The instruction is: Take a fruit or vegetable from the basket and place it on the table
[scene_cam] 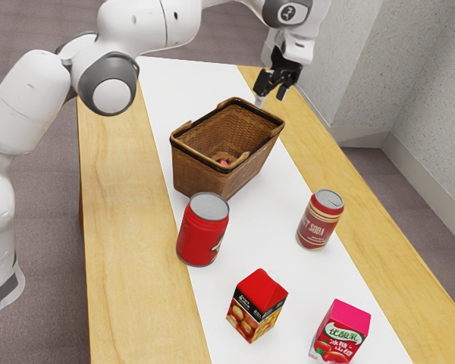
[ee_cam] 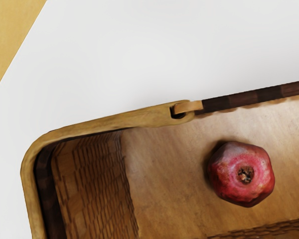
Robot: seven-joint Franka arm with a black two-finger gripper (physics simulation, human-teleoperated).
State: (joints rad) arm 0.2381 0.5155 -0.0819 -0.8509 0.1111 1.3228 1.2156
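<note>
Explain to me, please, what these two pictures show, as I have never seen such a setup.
The white machine is a robot arm ending in a black gripper. One picture looks from the arm's side; the other comes from a camera on its hand, above the wicker basket. The basket stands on the table with a red can, a soda can, a red-topped carton and a pink-topped one. Inside the basket lies a pomegranate. The gripper is open, holding nothing.

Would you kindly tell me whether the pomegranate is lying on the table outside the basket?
No, the pomegranate is lying on the bottom inside the basket.
</note>
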